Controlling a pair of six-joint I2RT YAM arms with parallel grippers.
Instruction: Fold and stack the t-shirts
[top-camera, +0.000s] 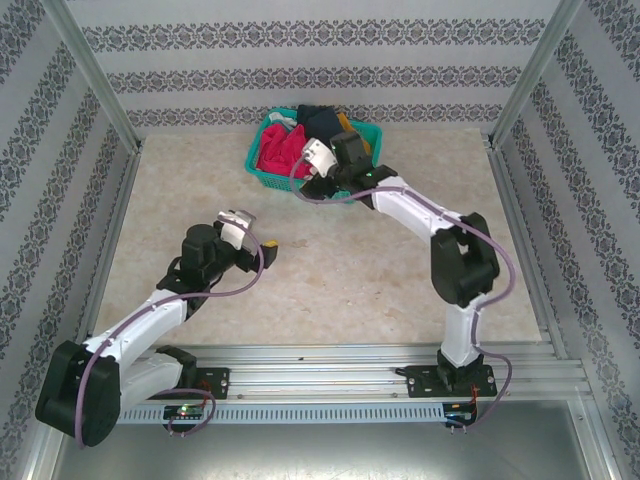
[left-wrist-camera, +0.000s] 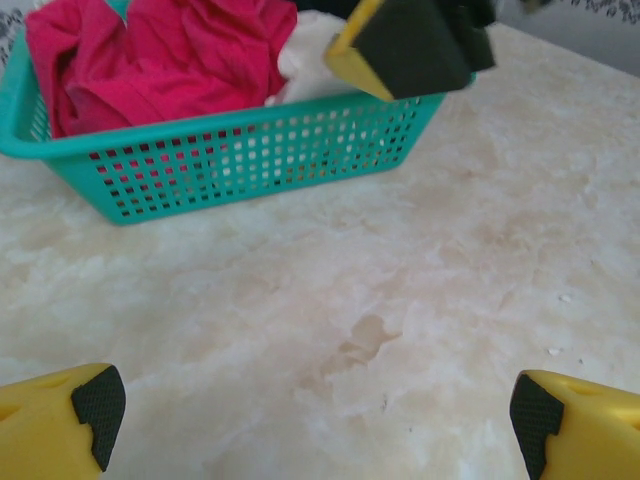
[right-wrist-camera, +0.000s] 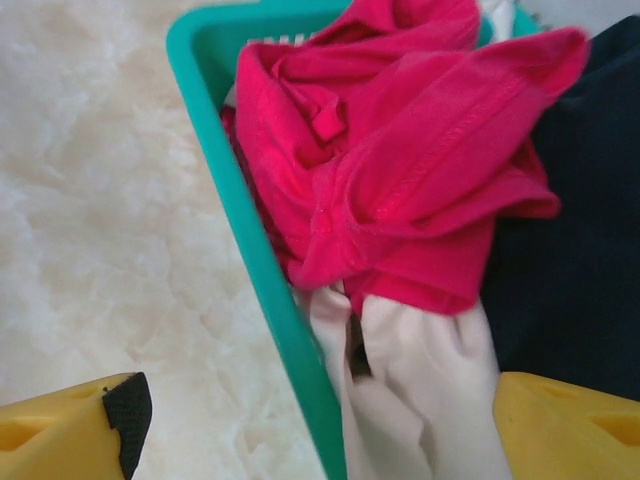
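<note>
Top external shows the left arm (top-camera: 140, 330) rising from its base at the near left and bending at the elbow, with its forearm reaching forward and to the right, low over the bare marble-patterned table (top-camera: 330, 270). The right arm (top-camera: 455, 260) stands up from its base, folds at a high elbow and stretches far forward and to the left, so its wrist hangs above the near edge of the teal basket (top-camera: 268, 180) at the far middle of the table. The t-shirts lie bunched in that basket: a red-pink one (top-camera: 282, 150) on the left, a dark navy one (top-camera: 322, 122) towards the back, and a sliver of mustard-orange (top-camera: 345, 122) beside it.

In the left wrist view, the left gripper (left-wrist-camera: 318, 408) is spread wide, its two yellow fingers (left-wrist-camera: 60, 415) far apart above empty tabletop, facing the basket's lattice wall from some way off and touching nothing.

In the right wrist view, the right gripper (right-wrist-camera: 322, 405) points down with its jaws spread. One finger hangs over the table just outside the basket rim, and the other is above the cloth inside. Between them lie the crumpled red-pink shirt, a white shirt (right-wrist-camera: 420, 400) emerging from beneath it, and the navy one to the right. The fingers grip no cloth.
</note>
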